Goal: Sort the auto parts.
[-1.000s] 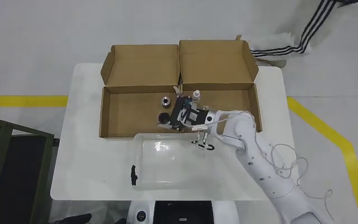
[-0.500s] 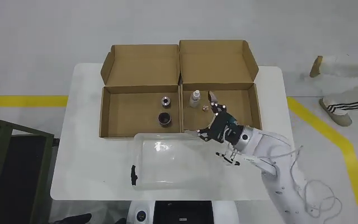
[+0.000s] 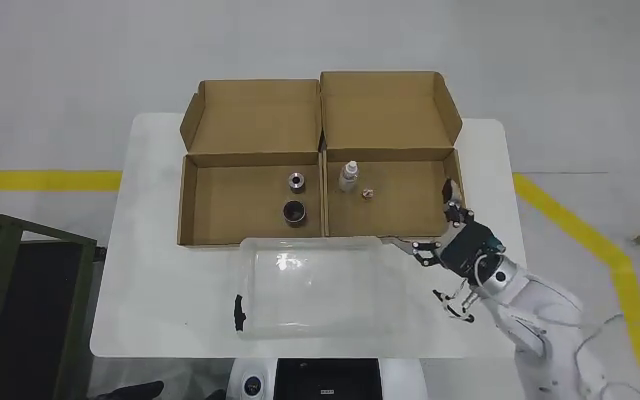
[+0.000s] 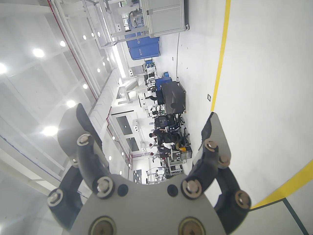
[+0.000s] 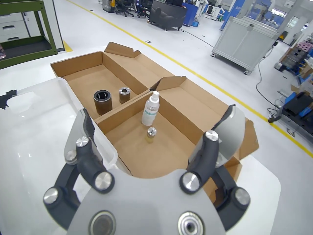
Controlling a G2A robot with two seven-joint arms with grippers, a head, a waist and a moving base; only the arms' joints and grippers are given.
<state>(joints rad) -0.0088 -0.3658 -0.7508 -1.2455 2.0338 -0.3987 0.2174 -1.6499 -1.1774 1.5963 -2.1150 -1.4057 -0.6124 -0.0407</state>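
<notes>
Top view: the right gripper (image 3: 417,213) has drawn back from mid-table to the near outer corner of the right box (image 3: 400,200), jaws spread wide and empty. A small capped part (image 3: 368,192) now stands beside the bottle (image 3: 348,176), so that drop looks done.

Left wrist view: the left gripper (image 4: 145,112) gapes, holding nothing.

Right wrist view: the dark sleeve (image 5: 102,101) and steel bushing (image 5: 124,94) stand in the left box (image 5: 80,79). The rim of the clear bin (image 5: 73,96) is close to 1 finger, with bare box floor ahead.

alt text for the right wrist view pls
The right end effector, open and empty, faces two adjoining cardboard boxes on a white table. One holds two metal cylinders; the other holds a spray bottle and a small capped part.
</notes>
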